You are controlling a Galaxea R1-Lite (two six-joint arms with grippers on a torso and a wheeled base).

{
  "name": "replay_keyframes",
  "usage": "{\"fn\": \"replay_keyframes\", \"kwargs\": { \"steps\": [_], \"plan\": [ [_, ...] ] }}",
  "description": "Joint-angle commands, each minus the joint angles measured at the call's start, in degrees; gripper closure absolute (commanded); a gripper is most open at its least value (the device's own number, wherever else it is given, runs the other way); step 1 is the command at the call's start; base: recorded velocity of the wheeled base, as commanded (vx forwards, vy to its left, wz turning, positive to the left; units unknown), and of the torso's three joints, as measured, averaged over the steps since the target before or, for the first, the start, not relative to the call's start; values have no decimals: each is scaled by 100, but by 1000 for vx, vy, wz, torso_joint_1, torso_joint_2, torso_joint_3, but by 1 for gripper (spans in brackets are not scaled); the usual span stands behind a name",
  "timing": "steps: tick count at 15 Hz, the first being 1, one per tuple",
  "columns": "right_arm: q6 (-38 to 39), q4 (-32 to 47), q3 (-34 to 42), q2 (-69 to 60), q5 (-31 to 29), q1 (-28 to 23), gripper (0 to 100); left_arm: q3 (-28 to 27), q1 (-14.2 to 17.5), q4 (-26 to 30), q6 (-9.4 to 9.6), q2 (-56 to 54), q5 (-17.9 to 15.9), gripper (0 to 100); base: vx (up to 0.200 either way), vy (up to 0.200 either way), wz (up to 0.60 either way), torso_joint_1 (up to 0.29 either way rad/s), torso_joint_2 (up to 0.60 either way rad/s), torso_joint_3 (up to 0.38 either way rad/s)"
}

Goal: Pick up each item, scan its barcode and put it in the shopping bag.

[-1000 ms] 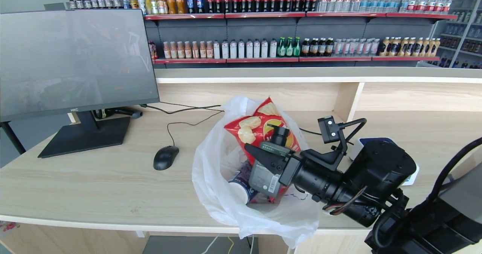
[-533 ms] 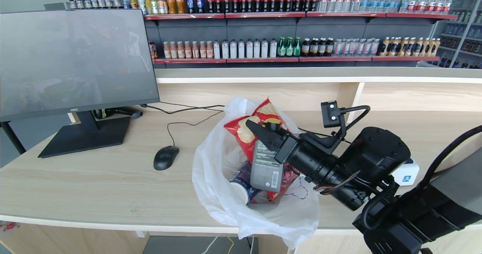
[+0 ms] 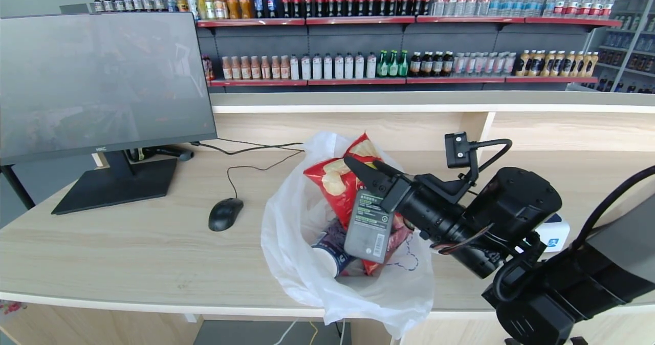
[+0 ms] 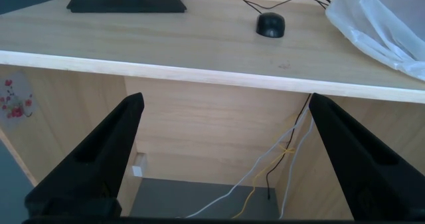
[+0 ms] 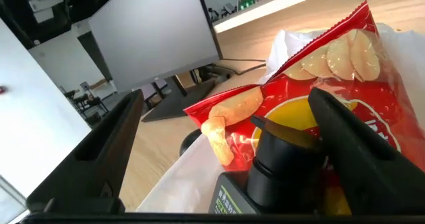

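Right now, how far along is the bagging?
Done: chip bag, cup and grey bottle sit in the shopping bag. In hand: nothing; the right gripper is open over the bottle's cap, the left gripper open in front of the counter edge. Left: probably just pulling the right arm clear.

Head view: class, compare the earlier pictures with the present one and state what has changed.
The right gripper shifted a little over the bottle, still open. The bottle settled more upright in the bag, leaning on the chips. The bag, chips, cup, mouse and monitor stayed put.
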Motion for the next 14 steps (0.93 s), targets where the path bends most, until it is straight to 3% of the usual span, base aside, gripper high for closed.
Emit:
{"fn": "replay_keyframes", "kwargs": {
  "steps": [1,14],
  "plan": [
    [-30,-6,89,5,-12,10,0,1,0,1,0,-2,0,0,0,0,0,0,0,0],
    [-328,-6,625,-382,-38,485,0,1,0,1,18,-2,0,0,0,0,0,0,0,0]
  ]
}}
